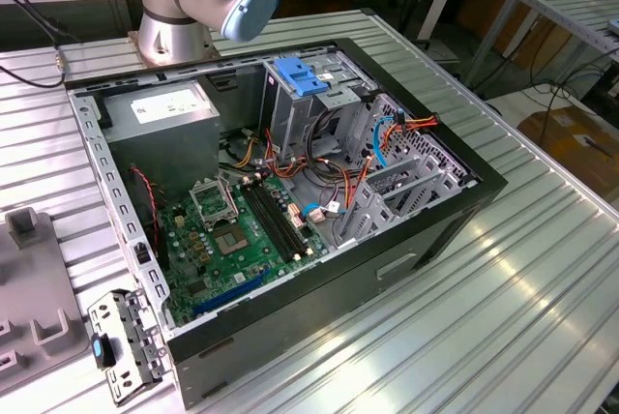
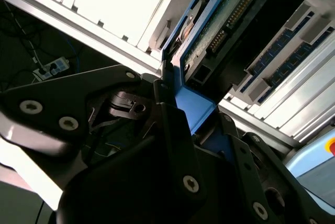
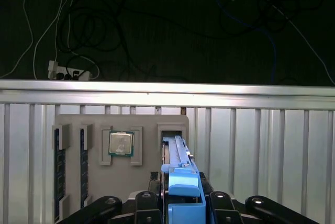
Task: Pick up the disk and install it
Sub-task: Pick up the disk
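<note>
I'm watching the end effector clamping the disk by its blue rail, disk standing on edge and reaching ahead into the grey holder slot. Thin grip, so I'm worrying about it twisting and snagging there.

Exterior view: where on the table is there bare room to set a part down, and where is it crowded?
Bare: the ribbed table on the exterior view's right of the open computer case, out to its edge. Crowded: the exterior view's left, with the grey tray and a metal bracket beside the case.
</note>
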